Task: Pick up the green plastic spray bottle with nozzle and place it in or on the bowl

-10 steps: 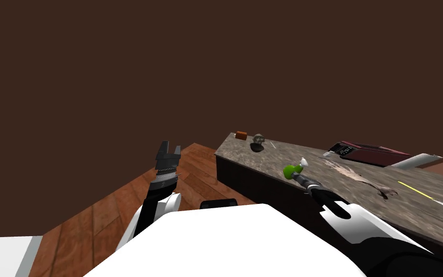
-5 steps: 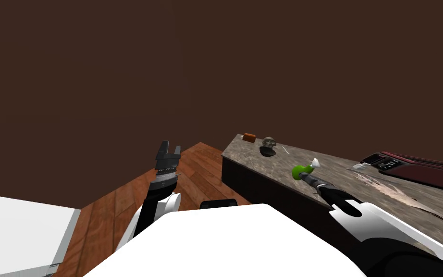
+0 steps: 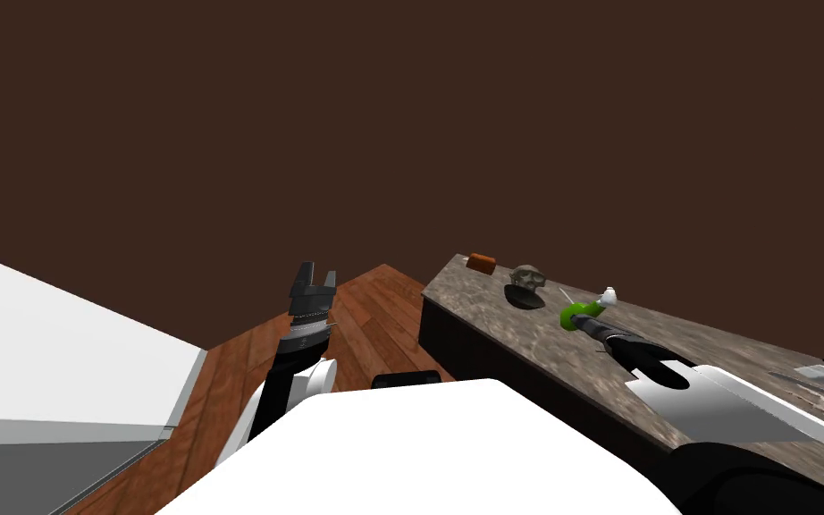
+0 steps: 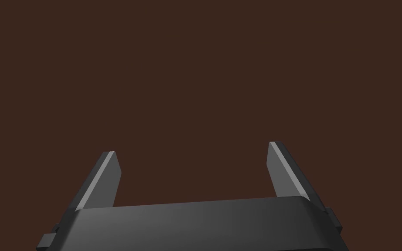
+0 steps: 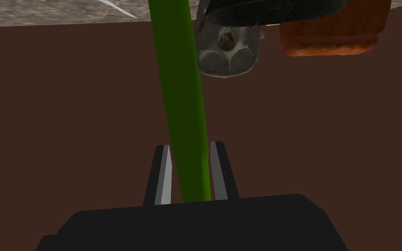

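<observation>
Counter (image 3: 526, 335) top – mottled grey-brown, stone-like, matt. Floor (image 3: 374, 308) – reddish wood planks with visible grain. Spray bottle (image 5: 180, 87): smooth, uniform green, plastic-looking. Bowl (image 3: 525, 300): dark, smooth. Block (image 5: 335, 35) at the counter's far corner: orange-brown, rough mottled surface.

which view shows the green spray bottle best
The head view: the spray bottle shows whole, green body and white nozzle, held by the right gripper above the counter near the bowl. The right wrist view gives a close green strip of it between the fingers. The left gripper is open.
</observation>
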`<state>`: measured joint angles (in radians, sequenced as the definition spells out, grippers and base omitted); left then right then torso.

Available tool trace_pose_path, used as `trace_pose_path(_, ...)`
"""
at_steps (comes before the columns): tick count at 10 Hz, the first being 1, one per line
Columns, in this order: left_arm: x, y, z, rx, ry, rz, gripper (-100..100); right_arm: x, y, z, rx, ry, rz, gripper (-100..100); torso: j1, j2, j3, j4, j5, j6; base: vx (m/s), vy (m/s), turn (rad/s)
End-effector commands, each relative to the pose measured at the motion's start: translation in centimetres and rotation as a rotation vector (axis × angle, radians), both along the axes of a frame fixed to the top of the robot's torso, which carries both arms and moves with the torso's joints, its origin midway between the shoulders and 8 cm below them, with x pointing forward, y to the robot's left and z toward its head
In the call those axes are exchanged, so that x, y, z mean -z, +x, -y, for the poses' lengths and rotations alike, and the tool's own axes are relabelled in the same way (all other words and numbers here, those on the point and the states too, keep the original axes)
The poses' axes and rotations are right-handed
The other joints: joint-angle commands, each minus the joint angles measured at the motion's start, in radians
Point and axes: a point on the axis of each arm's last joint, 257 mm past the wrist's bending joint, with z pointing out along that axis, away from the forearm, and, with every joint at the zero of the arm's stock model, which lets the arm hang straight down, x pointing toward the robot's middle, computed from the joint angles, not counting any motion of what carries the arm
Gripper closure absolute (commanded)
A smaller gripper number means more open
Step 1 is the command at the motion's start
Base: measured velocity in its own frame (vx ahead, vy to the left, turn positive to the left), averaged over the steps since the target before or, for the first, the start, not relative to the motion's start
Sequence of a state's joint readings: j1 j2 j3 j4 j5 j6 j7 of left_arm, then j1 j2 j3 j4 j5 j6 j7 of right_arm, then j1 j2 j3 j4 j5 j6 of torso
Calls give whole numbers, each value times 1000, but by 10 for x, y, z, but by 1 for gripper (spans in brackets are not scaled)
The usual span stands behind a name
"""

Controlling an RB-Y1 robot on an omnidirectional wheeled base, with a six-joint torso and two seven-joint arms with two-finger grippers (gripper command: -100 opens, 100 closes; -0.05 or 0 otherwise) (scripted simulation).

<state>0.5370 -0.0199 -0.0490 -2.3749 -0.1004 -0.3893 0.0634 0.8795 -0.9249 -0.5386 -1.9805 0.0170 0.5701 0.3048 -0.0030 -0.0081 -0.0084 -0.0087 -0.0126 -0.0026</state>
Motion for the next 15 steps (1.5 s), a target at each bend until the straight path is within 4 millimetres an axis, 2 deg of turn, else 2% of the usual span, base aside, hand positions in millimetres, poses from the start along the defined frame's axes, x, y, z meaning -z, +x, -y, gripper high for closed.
trace_pose_path(1, 0, 0, 0, 0, 0, 0, 0, -13, 1, 8, 27, -13, 10, 100, 0, 0, 0, 0, 0, 0, 110, -73, 220)
trace_pose_path(4, 0, 0, 0, 0, 0, 0, 0, -39, 3, 21, 64, -35, 33, 100, 0, 2, 1, 1, 0, 0, 90, -65, 218)
trace_pose_path(6, 0, 0, 0, 0, 0, 0, 0, -63, 6, 32, 97, -53, 57, 100, -2, 1, 1, 1, 0, 0, 98, -115, 288)
trace_pose_path(7, 0, 0, 0, 0, 0, 0, 0, -58, 4, 29, 86, -49, 49, 100, -2, 1, 1, 1, -1, 0, 53, -53, 73)
trace_pose_path(8, 0, 0, 0, 0, 0, 0, 0, -61, 5, 29, 86, -53, 54, -100, 1, 4, 2, 1, -2, 3, 12, -11, 0)
trace_pose_path(12, 0, 0, 0, 0, 0, 0, 0, -61, 6, 29, 85, -53, 54, -100, 5, 10, 6, 3, 0, 3, 2, -1, 1)
trace_pose_path(13, 0, 0, 0, 0, 0, 0, 0, -61, 6, 29, 85, -53, 54, 0, 5, 11, 6, 3, 0, 3, 0, 0, 0)
trace_pose_path(14, 0, 0, 0, 0, 0, 0, 0, -77, 12, 21, 77, -56, 60, -100, 5, 11, 6, 3, 0, 3, 9, -23, -94)
trace_pose_path(15, 0, 0, 0, 0, 0, 0, 0, -84, 15, 16, 72, -57, 62, -100, 4, 10, 6, 3, 0, 4, 14, -42, -93)
